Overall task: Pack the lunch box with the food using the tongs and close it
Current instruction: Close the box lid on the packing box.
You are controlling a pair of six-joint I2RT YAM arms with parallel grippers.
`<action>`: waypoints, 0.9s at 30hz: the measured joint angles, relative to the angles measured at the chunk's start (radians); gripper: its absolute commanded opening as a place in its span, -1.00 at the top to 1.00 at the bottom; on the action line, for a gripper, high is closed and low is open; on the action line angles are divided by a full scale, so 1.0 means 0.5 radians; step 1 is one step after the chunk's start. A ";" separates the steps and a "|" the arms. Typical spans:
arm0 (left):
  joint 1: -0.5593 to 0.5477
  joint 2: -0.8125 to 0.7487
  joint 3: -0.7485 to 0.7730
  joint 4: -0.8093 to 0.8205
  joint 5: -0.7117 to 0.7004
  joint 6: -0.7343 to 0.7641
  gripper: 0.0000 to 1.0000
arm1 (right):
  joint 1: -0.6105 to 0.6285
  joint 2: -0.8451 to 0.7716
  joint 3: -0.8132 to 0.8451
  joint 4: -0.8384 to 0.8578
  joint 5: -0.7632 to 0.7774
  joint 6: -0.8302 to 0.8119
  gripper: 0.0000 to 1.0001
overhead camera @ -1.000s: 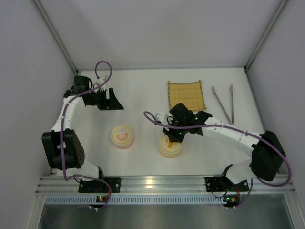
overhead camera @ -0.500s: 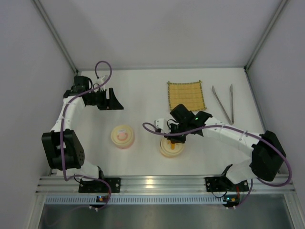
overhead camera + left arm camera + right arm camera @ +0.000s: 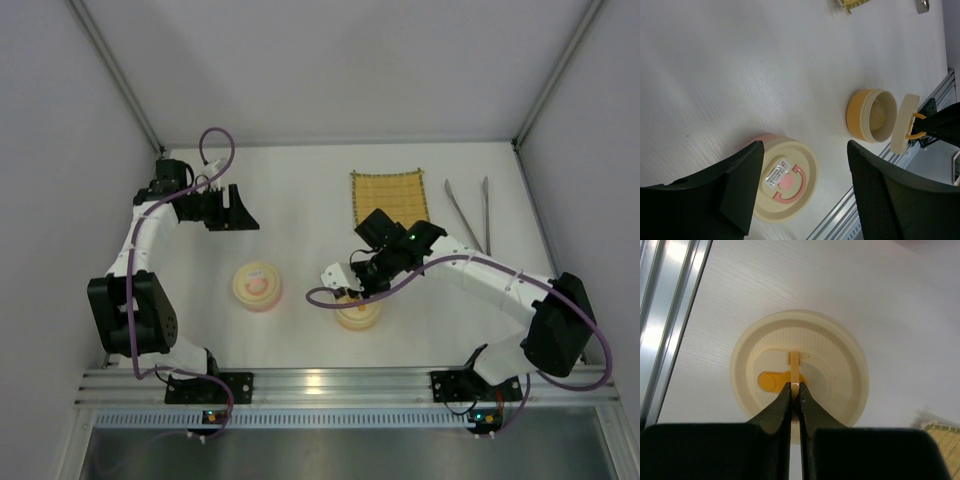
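Tongs point(image 3: 465, 218) lie untouched by the counter's point(image 3: 300, 180) far right corner, their two silver arms spread toward the back edge and joined at the near end. They sit just beside a yellow woven mat point(image 3: 390, 200) and apart from both arms.

Near the middle of the front edge, the right end effector point(image 3: 795, 385) is pressed together on the thin yellow handle point(image 3: 795, 365) of a cream lid point(image 3: 904, 122). From the left wrist view the lid is held roughly level, clear of the orange tub point(image 3: 860, 112) it belongs to, above the tub's opening. The tub is open and its inside looks pale, though what it holds cannot be made out.

A second tub, pink with a cream lid point(image 3: 785, 180), sits closed to the left, well apart from the orange one.

The left end effector point(image 3: 232, 208) hangs over the far left part of the counter, fingers spread and gripping nothing.
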 measured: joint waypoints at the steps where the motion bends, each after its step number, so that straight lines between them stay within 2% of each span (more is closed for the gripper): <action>1: 0.000 0.000 0.000 0.000 0.000 0.001 -0.45 | 0.000 0.014 0.018 -0.031 -0.012 -0.059 1.00; 8: 0.000 0.001 0.000 -0.001 0.008 0.000 -0.45 | 0.000 0.192 0.188 -0.307 -0.021 -0.407 1.00; 15: 0.000 0.001 0.000 -0.002 0.033 0.000 -0.46 | 0.000 0.354 0.339 -0.528 0.022 -0.572 1.00; 21: 0.000 0.001 0.000 -0.005 0.063 0.002 -0.58 | 0.000 0.419 0.356 -0.592 0.062 -0.639 1.00; 27: 0.000 0.001 -0.003 -0.006 0.076 0.002 -0.84 | 0.000 0.493 0.428 -0.614 0.093 -0.693 1.00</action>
